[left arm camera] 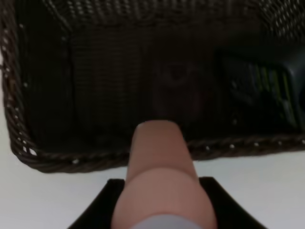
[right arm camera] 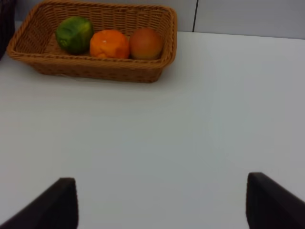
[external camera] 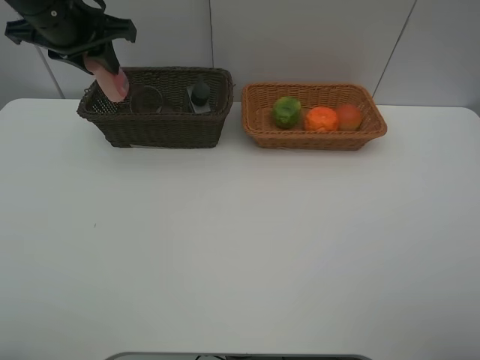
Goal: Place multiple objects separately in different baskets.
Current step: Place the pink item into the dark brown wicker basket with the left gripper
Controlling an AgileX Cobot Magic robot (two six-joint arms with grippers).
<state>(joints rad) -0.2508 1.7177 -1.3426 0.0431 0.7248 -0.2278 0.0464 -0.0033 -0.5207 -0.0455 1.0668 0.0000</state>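
Note:
My left gripper (external camera: 101,64) is shut on the pink bottle (external camera: 114,82) and holds it, tilted, above the left end of the dark brown basket (external camera: 161,129). In the left wrist view the pink bottle (left arm camera: 161,176) hangs over the basket's near rim (left arm camera: 95,160). Inside the basket stand the translucent cup (external camera: 146,100) and the dark square bottle (external camera: 199,95), also seen in the left wrist view (left arm camera: 262,90). The tan basket (external camera: 315,140) holds the green fruit (external camera: 286,112), the orange (external camera: 322,118) and the peach-like fruit (external camera: 349,116). My right gripper (right arm camera: 162,205) is open and empty over bare table.
The white table (external camera: 240,247) spreads in front of both baskets, which stand side by side near the back wall. The right wrist view shows the tan basket (right arm camera: 100,71) with its three fruits far ahead of the gripper.

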